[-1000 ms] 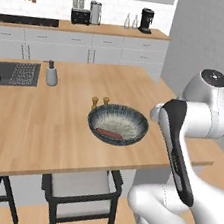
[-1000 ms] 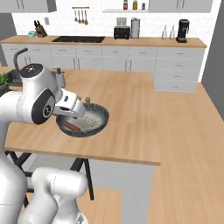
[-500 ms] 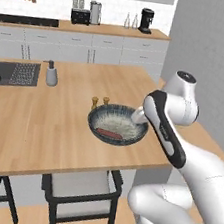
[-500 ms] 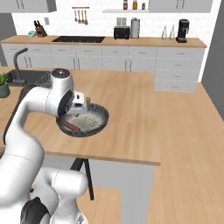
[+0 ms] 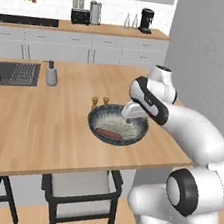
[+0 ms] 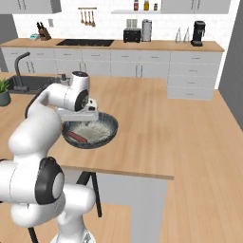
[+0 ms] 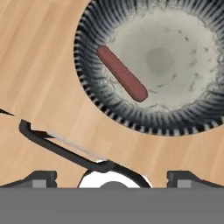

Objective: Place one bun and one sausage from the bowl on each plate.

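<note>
The dark speckled bowl (image 5: pixel 117 125) (image 6: pixel 91 131) (image 7: pixel 153 65) stands near the island counter's front edge. One reddish-brown sausage (image 5: pixel 110 133) (image 6: pixel 77 137) (image 7: pixel 121 73) lies in its front part, and I see no bun in it. My gripper (image 5: pixel 132 112) (image 6: pixel 79 115) (image 7: pixel 112 177) hangs in front of the bowl, pointing down. Its fingertips (image 7: pixel 43 177) stand far apart at the bottom of the hand view, open with nothing between them. Both plates are out of view.
Two small shakers (image 5: pixel 100 101) stand just behind the bowl. A soap dispenser (image 5: pixel 51 72) and the sink (image 5: pixel 18 73) with its faucet (image 6: pixel 19 71) are to the left. A chair (image 5: pixel 80 190) is tucked under the counter's front edge (image 7: pixel 26 118).
The arm has reached further out toward the bowl, bringing the hand closer to it. The bowl and sausage have not moved.
</note>
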Available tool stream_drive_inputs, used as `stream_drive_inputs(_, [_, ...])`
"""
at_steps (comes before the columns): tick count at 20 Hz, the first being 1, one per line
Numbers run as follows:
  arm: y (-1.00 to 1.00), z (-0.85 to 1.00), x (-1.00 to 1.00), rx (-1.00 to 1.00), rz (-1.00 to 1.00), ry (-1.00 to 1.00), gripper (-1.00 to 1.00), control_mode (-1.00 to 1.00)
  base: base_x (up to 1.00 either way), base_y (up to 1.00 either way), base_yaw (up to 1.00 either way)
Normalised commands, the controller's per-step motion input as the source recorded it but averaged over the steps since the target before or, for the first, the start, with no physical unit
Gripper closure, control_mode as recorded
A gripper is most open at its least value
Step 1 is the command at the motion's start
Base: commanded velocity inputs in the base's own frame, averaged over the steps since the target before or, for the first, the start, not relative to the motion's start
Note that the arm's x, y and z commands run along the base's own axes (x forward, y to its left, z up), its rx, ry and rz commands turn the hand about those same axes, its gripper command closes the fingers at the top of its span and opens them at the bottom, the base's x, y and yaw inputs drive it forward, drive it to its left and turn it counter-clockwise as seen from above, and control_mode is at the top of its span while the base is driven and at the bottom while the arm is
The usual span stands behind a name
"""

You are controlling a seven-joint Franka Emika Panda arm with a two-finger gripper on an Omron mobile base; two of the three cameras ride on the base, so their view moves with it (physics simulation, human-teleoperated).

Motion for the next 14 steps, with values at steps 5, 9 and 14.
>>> stream_drive_inputs(5, [0.29, -0.73, 0.49, -0.05, 0.03, 0.12, -1.0, -1.0, 0.0, 0.0, 0.0])
stream_drive_inputs(9, [0.31, -0.62, 0.59, -0.03, 0.01, 0.15, -1.0, -1.0, 0.0, 0.0, 0.0])
stream_drive_inputs(14, [0.1, -0.42, 0.58, -0.01, 0.03, 0.07, -1.0, -1.0, 0.0, 0.0, 0.0])
